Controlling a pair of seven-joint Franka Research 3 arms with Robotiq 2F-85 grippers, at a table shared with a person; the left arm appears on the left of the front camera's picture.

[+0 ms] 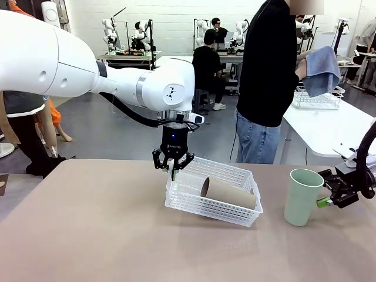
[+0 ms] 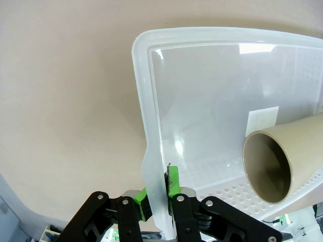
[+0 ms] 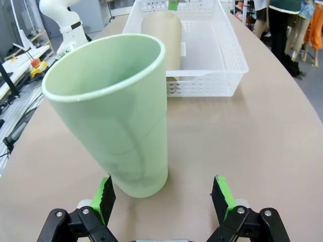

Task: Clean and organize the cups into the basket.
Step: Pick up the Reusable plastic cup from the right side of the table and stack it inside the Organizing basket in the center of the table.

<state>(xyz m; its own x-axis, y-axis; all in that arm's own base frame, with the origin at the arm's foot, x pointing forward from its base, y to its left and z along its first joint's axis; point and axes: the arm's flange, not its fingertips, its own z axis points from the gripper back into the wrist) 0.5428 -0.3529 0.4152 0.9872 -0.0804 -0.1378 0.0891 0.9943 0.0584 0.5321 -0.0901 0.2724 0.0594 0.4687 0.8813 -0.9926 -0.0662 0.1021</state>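
Basket (image 1: pixel 218 207) sits mid-table and looks tilted, its left end lifted. The left gripper (image 1: pixel 173 168) has its jaws pressed together on the thin left rim. That narrow pinch could slip and let the basket drop. Mint cup (image 1: pixel 302 197) stands upright on the table, right of the basket. The right gripper (image 3: pixel 162 189) waits near its base with jaws spread, holding nothing, and a low nudge there might topple it. Tan cup (image 1: pixel 230 192) lies on its side inside the basket and would likely roll toward the lower right end if the tilt grows
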